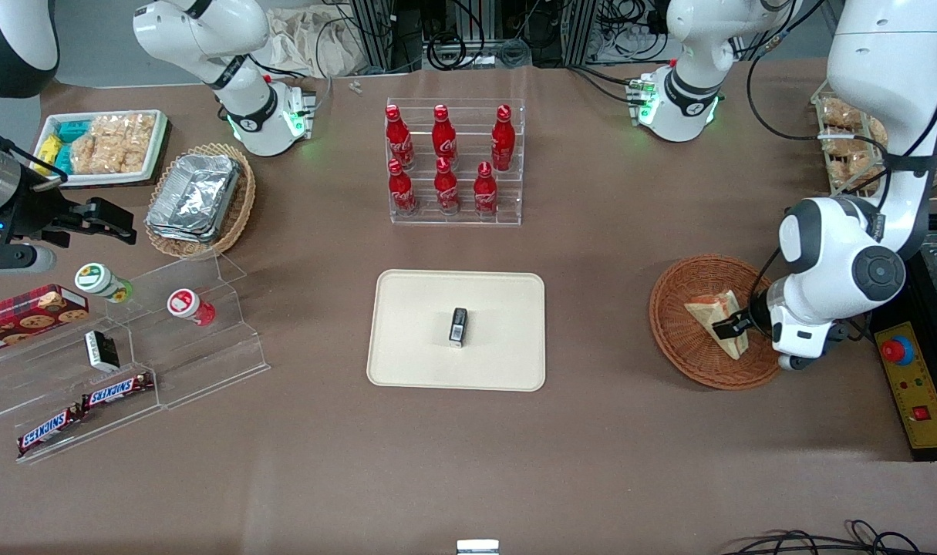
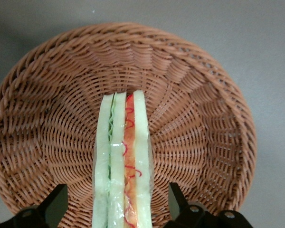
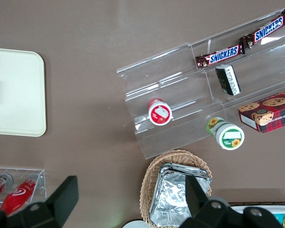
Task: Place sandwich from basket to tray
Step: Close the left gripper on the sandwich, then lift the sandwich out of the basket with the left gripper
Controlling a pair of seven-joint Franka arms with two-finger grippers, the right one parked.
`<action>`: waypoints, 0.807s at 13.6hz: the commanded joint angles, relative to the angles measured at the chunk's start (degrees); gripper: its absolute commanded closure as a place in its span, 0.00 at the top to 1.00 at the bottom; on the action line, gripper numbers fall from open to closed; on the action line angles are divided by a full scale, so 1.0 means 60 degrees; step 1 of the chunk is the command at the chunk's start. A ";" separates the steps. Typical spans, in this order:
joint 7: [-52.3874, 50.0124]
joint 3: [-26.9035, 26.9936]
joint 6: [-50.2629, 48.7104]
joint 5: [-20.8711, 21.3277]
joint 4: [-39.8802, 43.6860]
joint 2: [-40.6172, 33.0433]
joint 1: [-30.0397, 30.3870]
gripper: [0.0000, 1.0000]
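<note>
Left wrist view shows your claw (image 2: 116,209) released, straddling the plastic-wrapped triangular white-bread sandwich (image 2: 122,161) in the round reddish-brown wicker basket (image 2: 204,109). Grasping comes next: clench, lift, then carry toward nine o'clock to the cream rectangular plastic tray (image 1: 406,308).

**Occlusions and cut-offs at the basket**

In the front view the gripper (image 1: 734,325) sits low over the basket (image 1: 680,327), toward the working arm's end of the surface. The arm's wrist housing covers the adjoining basket rim and part of the sandwich (image 1: 707,312). In the left wrist view the sandwich (image 2: 122,156) runs off the picture edge between the two fingers (image 2: 54,204), which are spread with gaps either side; its lower end is cut off. The label on the small dark box (image 1: 458,325) on the tray (image 1: 406,362) is too small to read.
</note>
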 commanded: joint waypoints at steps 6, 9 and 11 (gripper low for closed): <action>-0.0230 -0.0035 0.0294 -0.0047 -0.0251 0.0347 0.0018 0.94; -0.0434 -0.0035 0.0411 -0.0047 -0.0222 0.0537 0.0003 0.86; -0.0450 -0.0035 0.0397 -0.0003 -0.0207 0.0552 -0.0011 0.80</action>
